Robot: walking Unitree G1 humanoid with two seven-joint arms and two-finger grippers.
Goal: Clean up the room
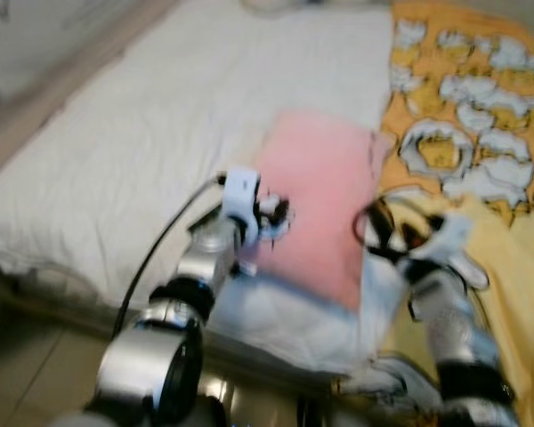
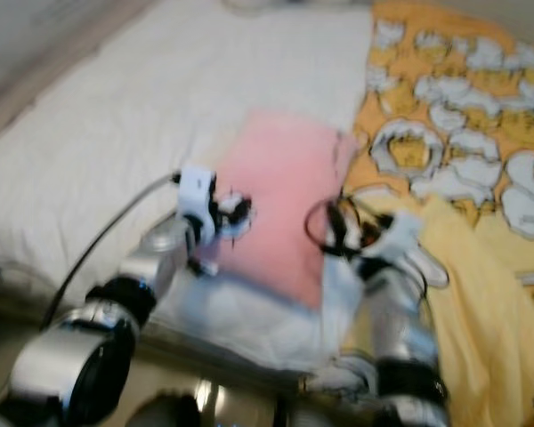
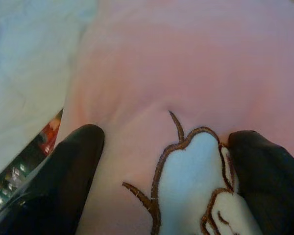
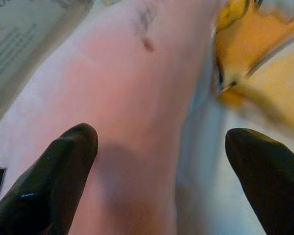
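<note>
A pink pillow (image 1: 319,200) lies on the white bed (image 1: 133,142) at its near edge, just beside a yellow patterned blanket (image 1: 481,133). The left gripper (image 3: 161,166), fingers spread wide, rests on the pillow's left edge; the right gripper (image 4: 161,161), also spread wide, hovers over its right edge.
</note>
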